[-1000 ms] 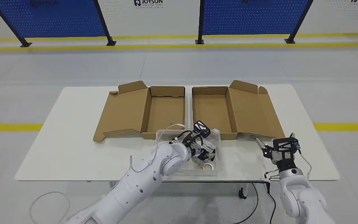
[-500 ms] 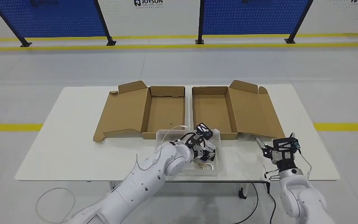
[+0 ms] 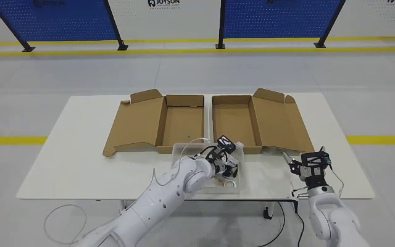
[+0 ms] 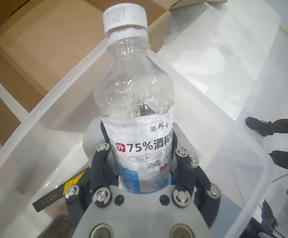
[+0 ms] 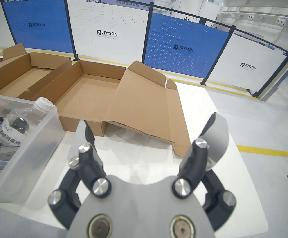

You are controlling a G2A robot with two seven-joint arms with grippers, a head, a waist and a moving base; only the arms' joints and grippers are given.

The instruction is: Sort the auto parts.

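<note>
The jaws of the left arm are clenched around the labelled middle of a clear plastic bottle. The bottle is tilted inside the clear bin at the front of the desk. Its white cap rises over the rim toward the right box. The jaws of the right arm are released, with nothing between them, above the desk near the right box.
</note>
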